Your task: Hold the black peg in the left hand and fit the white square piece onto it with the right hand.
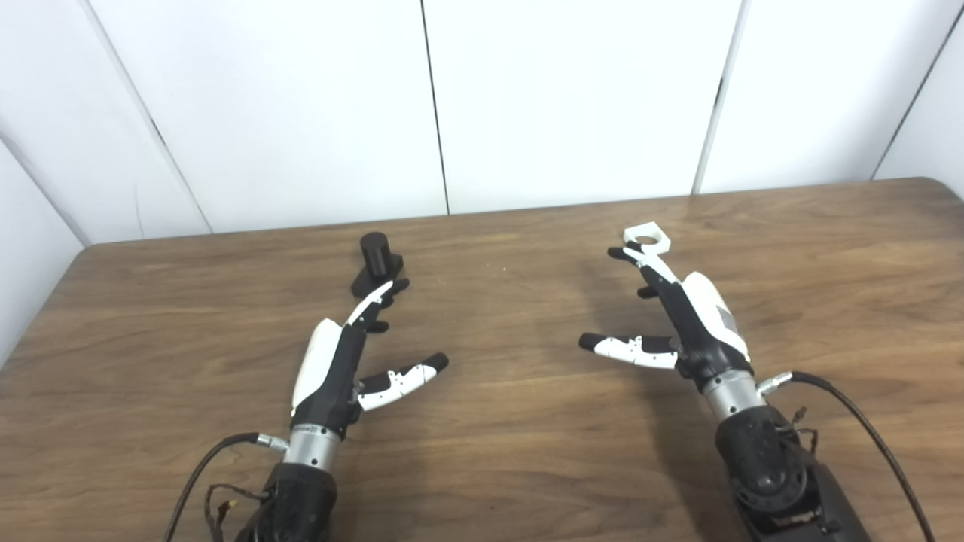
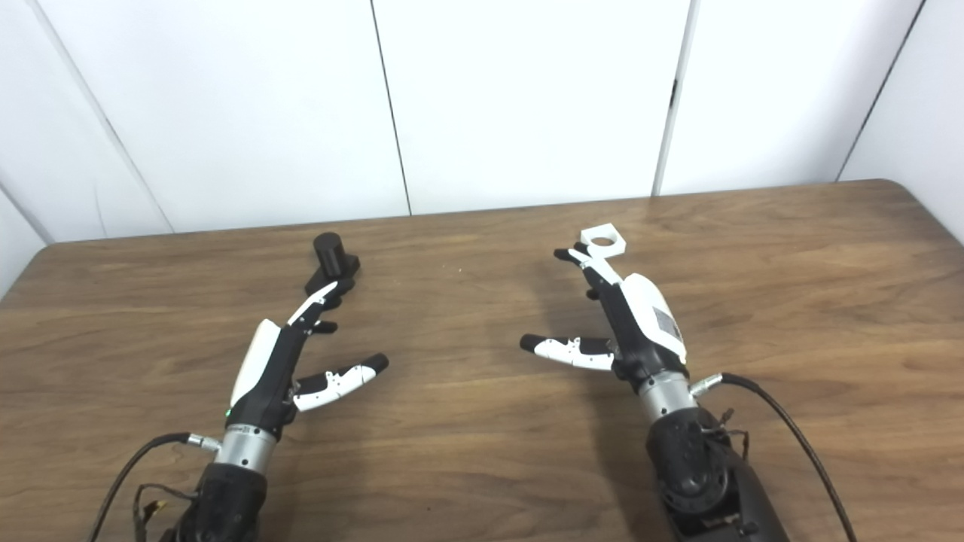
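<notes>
We see the black peg standing upright on its dark base on the tabletop, toward the far edge and left of centre, which leaves its round top free for the piece to drop over. The white square piece lies flat well to the right of the peg, its round hole facing up. Our left hand reaches toward the peg with fingers stretched and thumb splayed wide, holding nothing; its fingertips sit at the peg's base, though we cannot tell whether they touch it. Our right hand is likewise spread and empty, its fingertips right at the piece's near edge, ready, we judge, for a grasp.
</notes>
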Controlling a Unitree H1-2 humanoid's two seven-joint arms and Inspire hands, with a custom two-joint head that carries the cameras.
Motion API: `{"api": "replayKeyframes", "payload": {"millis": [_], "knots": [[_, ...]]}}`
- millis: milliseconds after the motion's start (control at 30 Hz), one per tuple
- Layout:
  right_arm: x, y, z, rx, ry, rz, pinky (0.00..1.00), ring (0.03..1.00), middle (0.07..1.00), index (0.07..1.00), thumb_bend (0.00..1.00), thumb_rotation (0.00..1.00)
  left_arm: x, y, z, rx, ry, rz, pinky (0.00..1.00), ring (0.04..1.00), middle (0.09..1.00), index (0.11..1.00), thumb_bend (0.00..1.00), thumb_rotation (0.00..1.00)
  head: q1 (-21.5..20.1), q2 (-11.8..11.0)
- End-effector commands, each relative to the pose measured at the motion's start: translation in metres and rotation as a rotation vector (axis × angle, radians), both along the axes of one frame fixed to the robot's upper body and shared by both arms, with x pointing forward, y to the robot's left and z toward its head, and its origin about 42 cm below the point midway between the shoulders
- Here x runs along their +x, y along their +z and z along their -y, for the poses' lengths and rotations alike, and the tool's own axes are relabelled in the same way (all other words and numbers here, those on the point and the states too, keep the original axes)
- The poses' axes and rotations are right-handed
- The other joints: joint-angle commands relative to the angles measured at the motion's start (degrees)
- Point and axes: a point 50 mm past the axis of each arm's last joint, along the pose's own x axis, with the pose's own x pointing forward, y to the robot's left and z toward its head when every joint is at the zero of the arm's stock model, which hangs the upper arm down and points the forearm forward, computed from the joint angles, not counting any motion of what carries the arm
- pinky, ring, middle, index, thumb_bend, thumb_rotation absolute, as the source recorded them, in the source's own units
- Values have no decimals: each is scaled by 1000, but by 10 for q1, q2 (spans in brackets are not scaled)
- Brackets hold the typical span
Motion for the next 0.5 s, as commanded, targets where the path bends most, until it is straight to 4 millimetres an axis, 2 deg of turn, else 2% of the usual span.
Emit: {"api": "replayKeyframes", "payload": {"millis": [0, 200, 400, 467], "knots": [[7, 22, -5, 7, 29, 93, 752, 916, 952, 866, 750, 412, 10, 19, 4, -10, -11, 87, 751, 880, 902, 865, 685, 376, -2, 0], [5, 19, -1, 18, 30, 78, 748, 912, 952, 860, 756, 405, 9, 17, 11, -17, -32, 90, 760, 879, 902, 865, 677, 367, 3, 0], [4, 19, 0, 15, 24, 80, 752, 916, 953, 864, 745, 394, 10, 17, 9, -17, -27, 93, 769, 883, 906, 866, 667, 365, 7, 1], [5, 19, 0, 15, 24, 84, 744, 910, 950, 863, 748, 403, 9, 18, 9, -12, -21, 94, 766, 881, 904, 863, 667, 370, 24, -1]]}}
